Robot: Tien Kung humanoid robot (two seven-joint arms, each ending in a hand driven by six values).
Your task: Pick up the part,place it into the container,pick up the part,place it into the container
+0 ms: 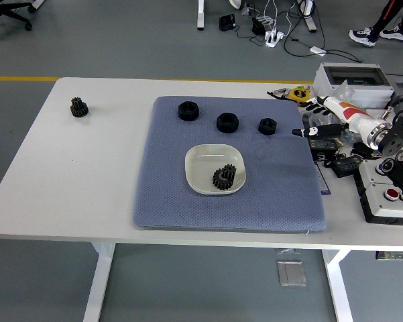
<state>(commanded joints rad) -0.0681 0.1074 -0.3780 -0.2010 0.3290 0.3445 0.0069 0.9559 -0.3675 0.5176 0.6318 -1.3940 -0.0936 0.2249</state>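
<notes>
A white dish (pixel 202 161) lies in the middle of the blue-grey mat (pixel 188 201) with a black gear (pixel 224 177) in its near right part. Along the mat's far side sit three black parts: one (pixel 188 110) at the left, one (pixel 227 121) in the middle, a smaller one (pixel 267 125) at the right. Another black gear (pixel 79 106) rests on the bare table far to the left. My right hand (pixel 311 118) reaches in from the right, fingers spread and holding nothing, at the mat's right edge, a little right of the small part. No left arm shows.
Clutter fills the table's right end: a grey box (pixel 352 75), a yellow tape measure (pixel 299 95), cables and small items (pixel 335 157), and a button box (pixel 392 191) at the near right. A person's feet (pixel 372 35) stand on the floor beyond.
</notes>
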